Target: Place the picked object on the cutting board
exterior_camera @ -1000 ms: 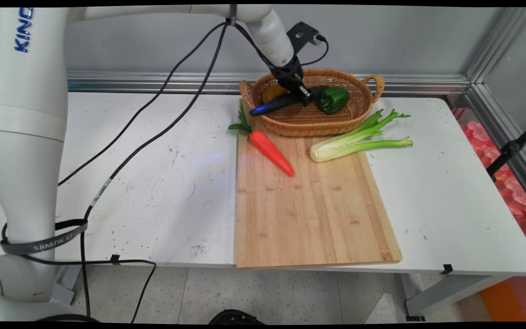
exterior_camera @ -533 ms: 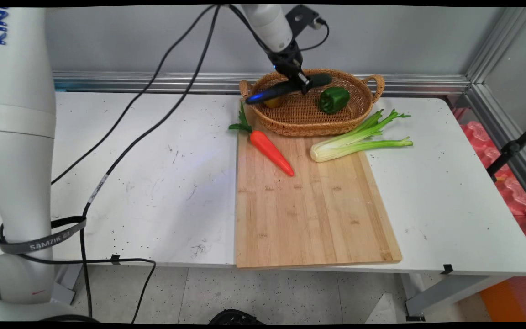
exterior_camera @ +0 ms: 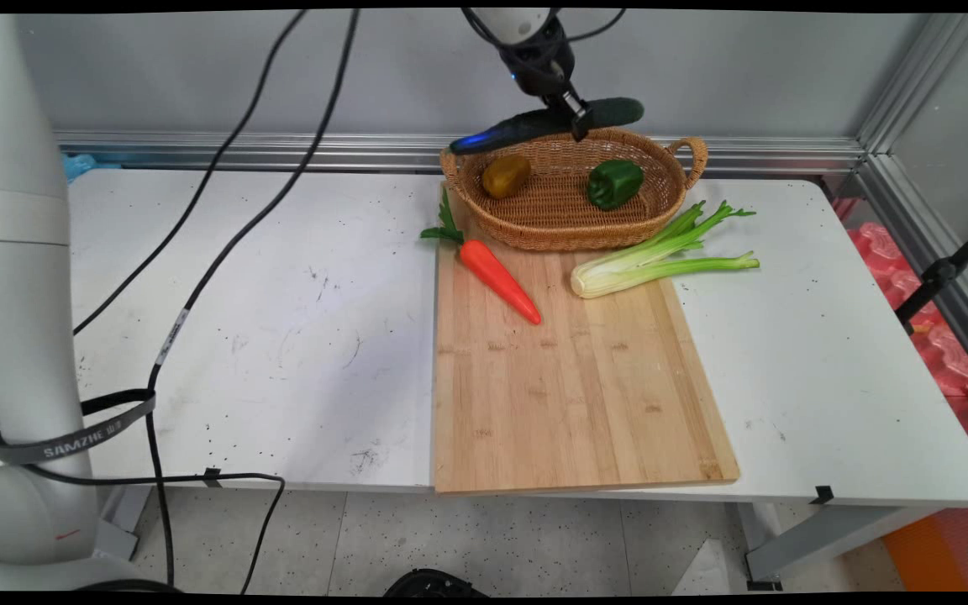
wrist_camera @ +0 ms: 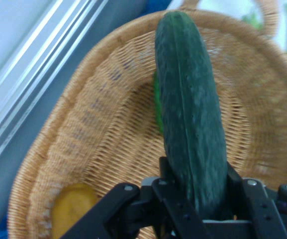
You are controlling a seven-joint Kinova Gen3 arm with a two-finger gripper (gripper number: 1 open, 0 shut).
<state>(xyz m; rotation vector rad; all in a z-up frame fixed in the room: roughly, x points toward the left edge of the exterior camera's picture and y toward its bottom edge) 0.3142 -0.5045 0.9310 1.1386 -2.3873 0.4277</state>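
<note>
My gripper is shut on a long dark green cucumber, held level in the air above the back rim of a wicker basket. In the hand view the cucumber runs up from between my fingers, with the basket below it. Inside the basket lie a green bell pepper on the right and a brownish-yellow potato on the left; the potato shows at the lower left of the hand view.
A wooden cutting board lies in front of the basket, with an orange carrot and a celery stalk on its far end. Black cables hang from the arm over the white table. An aluminium rail runs along the wall.
The gripper has risen out of the basket with the cucumber and moved slightly right. The potato, hidden behind the cucumber before, is in plain sight.
</note>
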